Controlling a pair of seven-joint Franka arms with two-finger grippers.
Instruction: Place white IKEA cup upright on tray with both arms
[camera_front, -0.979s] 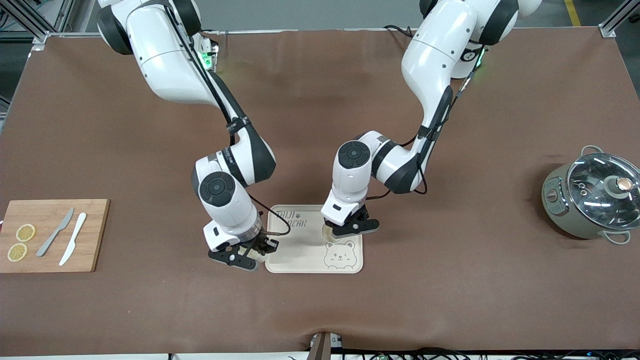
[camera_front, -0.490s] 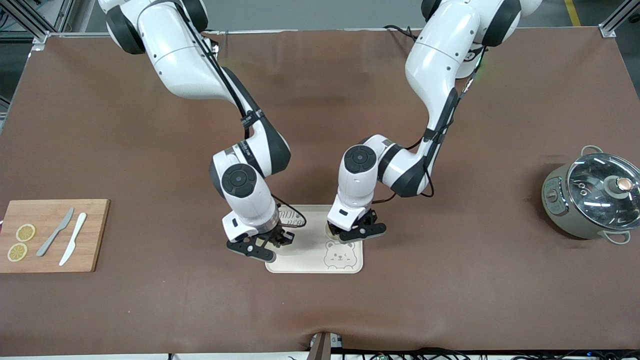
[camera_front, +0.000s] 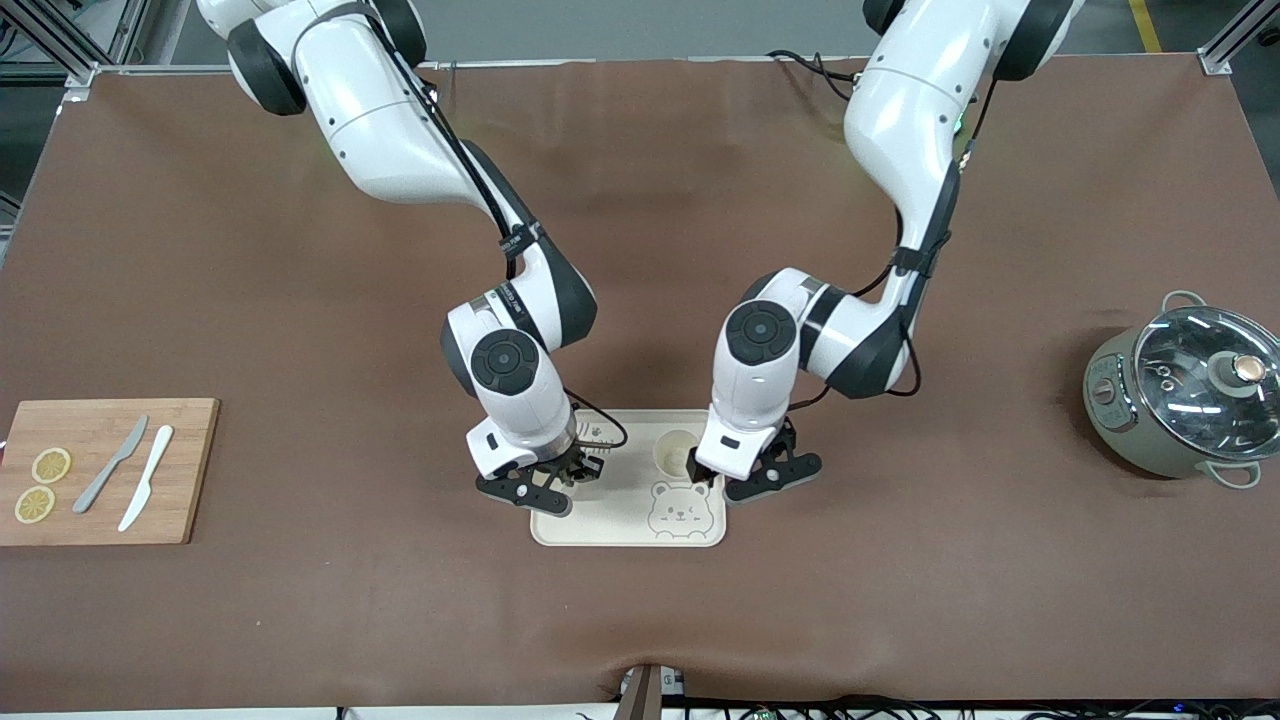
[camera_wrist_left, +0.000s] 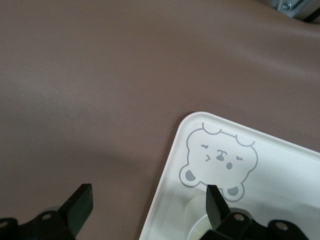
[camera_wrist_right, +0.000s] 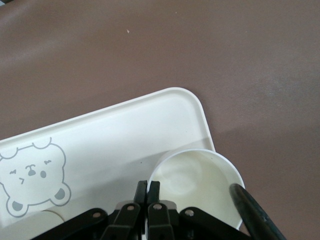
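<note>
The cream bear tray lies at the table's middle. One white cup stands upright on it, next to the bear face. My left gripper is open and empty, low over the tray's edge toward the left arm's end, beside that cup. In the left wrist view its gripper spans the tray's rim. My right gripper is over the tray's other end. In the right wrist view its gripper is shut on the rim of a second white cup above the tray's corner.
A wooden cutting board with two knives and lemon slices lies at the right arm's end. A grey pot with a glass lid stands at the left arm's end.
My right gripper has carried its cup a little further in over the tray. My left gripper has let go of the cup on the tray and moved off toward the left arm's end.
</note>
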